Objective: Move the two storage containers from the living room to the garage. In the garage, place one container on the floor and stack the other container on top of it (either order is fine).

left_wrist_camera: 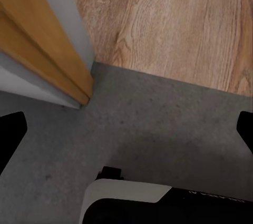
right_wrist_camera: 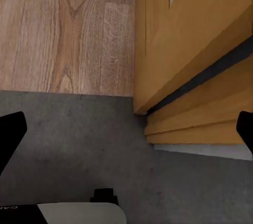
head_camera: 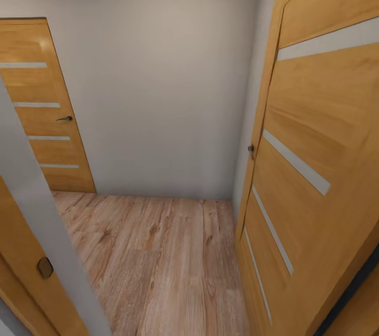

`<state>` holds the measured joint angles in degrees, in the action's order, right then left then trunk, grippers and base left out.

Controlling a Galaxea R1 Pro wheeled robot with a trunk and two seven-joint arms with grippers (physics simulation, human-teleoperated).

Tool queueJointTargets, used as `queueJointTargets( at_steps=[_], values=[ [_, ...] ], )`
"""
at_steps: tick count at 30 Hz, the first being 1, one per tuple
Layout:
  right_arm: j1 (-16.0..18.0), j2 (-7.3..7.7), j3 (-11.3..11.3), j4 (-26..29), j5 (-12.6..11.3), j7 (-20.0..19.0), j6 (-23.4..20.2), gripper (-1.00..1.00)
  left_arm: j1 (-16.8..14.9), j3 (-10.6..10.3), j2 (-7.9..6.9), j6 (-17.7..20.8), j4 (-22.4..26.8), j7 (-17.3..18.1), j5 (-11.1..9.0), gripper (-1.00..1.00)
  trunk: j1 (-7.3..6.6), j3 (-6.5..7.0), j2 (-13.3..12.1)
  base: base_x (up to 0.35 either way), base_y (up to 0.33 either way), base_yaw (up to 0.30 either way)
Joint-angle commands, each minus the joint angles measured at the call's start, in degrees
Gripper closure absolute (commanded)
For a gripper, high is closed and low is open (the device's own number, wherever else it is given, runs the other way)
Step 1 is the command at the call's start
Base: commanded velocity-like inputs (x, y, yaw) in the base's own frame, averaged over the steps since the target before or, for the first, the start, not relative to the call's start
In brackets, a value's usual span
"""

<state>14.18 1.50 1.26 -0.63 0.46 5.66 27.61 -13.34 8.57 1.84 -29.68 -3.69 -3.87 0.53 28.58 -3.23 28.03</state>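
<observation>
The storage containers are out of view. In the left wrist view my left gripper (left_wrist_camera: pixel 126 132) is open, its black fingertips (left_wrist_camera: pixel 11 134) wide apart with nothing between them. It hangs over dark grey concrete floor (left_wrist_camera: pixel 158 108), where that floor meets light wood planks (left_wrist_camera: pixel 174 18). In the right wrist view my right gripper (right_wrist_camera: pixel 126 132) is open too, over the same concrete floor (right_wrist_camera: pixel 68 129) at the threshold, and it holds nothing.
Ahead lies a small wood-floored hall (head_camera: pixel 158 257) closed off by a pale grey wall (head_camera: pixel 158 88). An open wooden door (head_camera: pixel 316 167) stands close on the right. A grey door jamb (head_camera: pixel 37 209) is at the left, and a shut door (head_camera: pixel 42 115) is farther back on the left.
</observation>
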Motion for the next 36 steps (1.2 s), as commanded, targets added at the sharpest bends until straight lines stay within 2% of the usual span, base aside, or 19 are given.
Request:
queueJointTargets(
  at_steps=[1,10,15,23,36],
  values=[
    [0.06,0.0,0.15,-0.07,0.06,0.23,0.17,-1.0,-0.11,0.13,0.0,-0.38,-0.22,-0.17,0.08,-1.0,0.06,-0.12,0.11,0.264,0.0,0.0],
    [0.04,0.0,0.2,-0.07,0.12,0.23,0.16,-1.0,-0.11,0.16,0.0,-0.38,-0.18,-0.17,0.08,-1.0,0.06,-0.12,0.11,0.265,0.0,0.0],
    [0.03,-0.12,0.23,-0.07,0.18,0.23,0.14,-1.0,-0.11,0.21,-0.07,-0.43,-0.19,-0.17,0.08,-1.0,0.06,-0.12,0.11,0.034,0.0,0.0],
    [0.05,-0.18,0.16,-0.07,1.54,0.23,0.16,-1.0,-0.11,0.22,-0.17,-0.4,-0.18,-0.17,0.08,-1.0,0.06,-0.12,0.11,0.084,0.055,0.0],
    [0.05,-0.18,0.15,-0.07,1.56,0.23,0.17,-1.0,-0.11,0.22,-0.03,-0.45,-0.18,-0.17,0.08,-1.0,0.06,-0.12,0.11,0.016,0.011,0.0]
  ],
)
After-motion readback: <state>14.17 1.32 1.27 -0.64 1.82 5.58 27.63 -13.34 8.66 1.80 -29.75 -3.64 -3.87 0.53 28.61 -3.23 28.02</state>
